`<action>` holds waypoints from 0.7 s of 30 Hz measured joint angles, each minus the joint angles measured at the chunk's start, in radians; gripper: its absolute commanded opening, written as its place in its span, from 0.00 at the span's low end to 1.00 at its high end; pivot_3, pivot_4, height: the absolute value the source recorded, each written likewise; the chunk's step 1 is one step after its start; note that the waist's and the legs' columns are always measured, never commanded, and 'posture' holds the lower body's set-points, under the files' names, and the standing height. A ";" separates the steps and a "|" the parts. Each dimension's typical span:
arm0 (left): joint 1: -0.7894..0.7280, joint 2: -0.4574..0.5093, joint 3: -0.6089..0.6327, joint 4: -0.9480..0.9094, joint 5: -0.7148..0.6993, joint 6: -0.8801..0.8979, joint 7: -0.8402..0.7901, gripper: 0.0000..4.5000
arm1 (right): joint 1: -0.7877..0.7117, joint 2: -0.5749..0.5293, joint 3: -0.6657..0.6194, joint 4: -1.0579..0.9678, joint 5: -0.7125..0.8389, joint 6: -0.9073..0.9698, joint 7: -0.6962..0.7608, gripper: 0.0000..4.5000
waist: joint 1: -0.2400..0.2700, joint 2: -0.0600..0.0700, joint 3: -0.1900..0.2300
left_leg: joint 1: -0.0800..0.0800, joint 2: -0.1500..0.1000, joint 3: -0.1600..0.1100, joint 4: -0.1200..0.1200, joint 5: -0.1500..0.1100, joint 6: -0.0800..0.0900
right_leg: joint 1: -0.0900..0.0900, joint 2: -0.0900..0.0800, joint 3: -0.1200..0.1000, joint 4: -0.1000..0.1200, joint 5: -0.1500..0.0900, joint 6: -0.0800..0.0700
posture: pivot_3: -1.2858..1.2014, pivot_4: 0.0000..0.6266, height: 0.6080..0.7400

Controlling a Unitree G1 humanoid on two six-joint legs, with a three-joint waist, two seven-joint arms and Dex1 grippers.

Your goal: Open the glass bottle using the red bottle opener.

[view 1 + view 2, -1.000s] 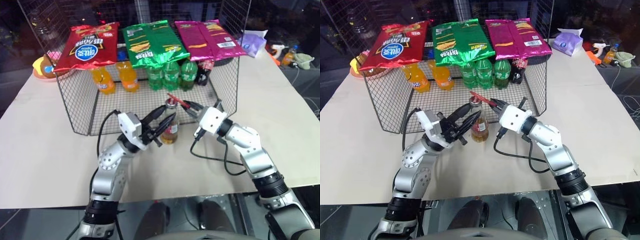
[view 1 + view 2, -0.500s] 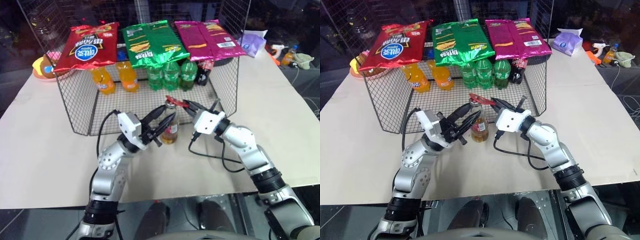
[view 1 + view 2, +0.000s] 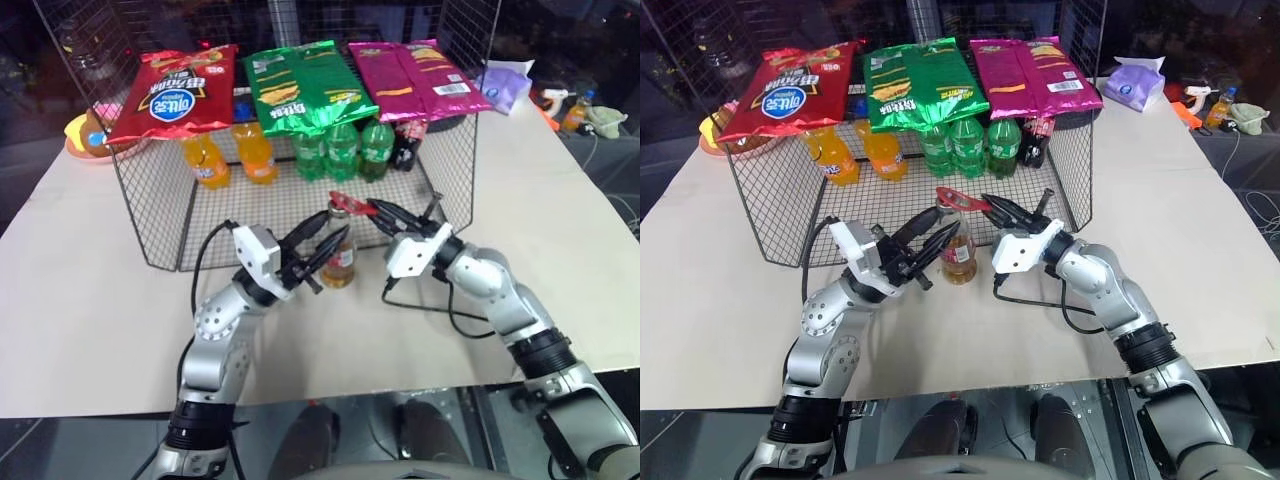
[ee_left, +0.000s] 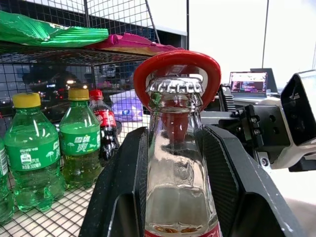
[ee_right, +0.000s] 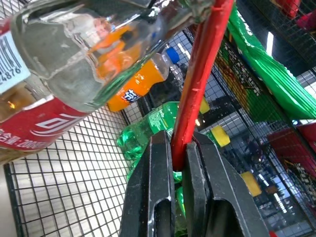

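Tilting since before, red bottle opener (image 4: 177, 64) ringing glass bottle (image 4: 177, 177) cap, bottle unmoved

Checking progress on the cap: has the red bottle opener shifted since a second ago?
Yes. The red bottle opener has moved left toward the glass bottle; its ring now sits over the cap.

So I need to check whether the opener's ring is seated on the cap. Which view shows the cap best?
The left wrist view: the cap shows close up, crimped edge framed by the red bottle opener. The eye views show it small; the right wrist view shows mainly the opener's handle.
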 measured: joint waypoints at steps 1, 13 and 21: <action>0.000 0.000 0.000 0.001 0.000 0.000 0.002 0.32 | -0.012 -0.002 0.000 0.004 -0.021 0.000 -0.011 0.00 | 0.000 0.000 0.000 | 0.000 0.000 0.000 0.000 0.000 0.000 | 0.000 0.000 0.000 0.000 0.000 0.000 | 0.52 0.24 1.00; -0.002 -0.001 -0.004 0.001 0.000 0.001 0.013 0.32 | -0.086 -0.073 -0.002 0.045 -0.183 -0.073 -0.177 0.00 | 0.000 0.000 0.000 | 0.001 0.000 0.001 0.000 0.000 0.000 | 0.000 0.000 0.001 0.001 0.000 0.000 | 0.52 0.24 1.00; -0.018 -0.001 -0.019 0.007 0.011 0.001 0.018 0.32 | -0.179 -0.105 -0.002 0.037 -0.211 -0.150 -0.229 0.00 | -0.001 0.000 0.000 | 0.001 0.000 0.001 -0.001 0.000 0.000 | 0.000 0.000 0.001 0.000 0.000 0.000 | 0.52 0.24 1.00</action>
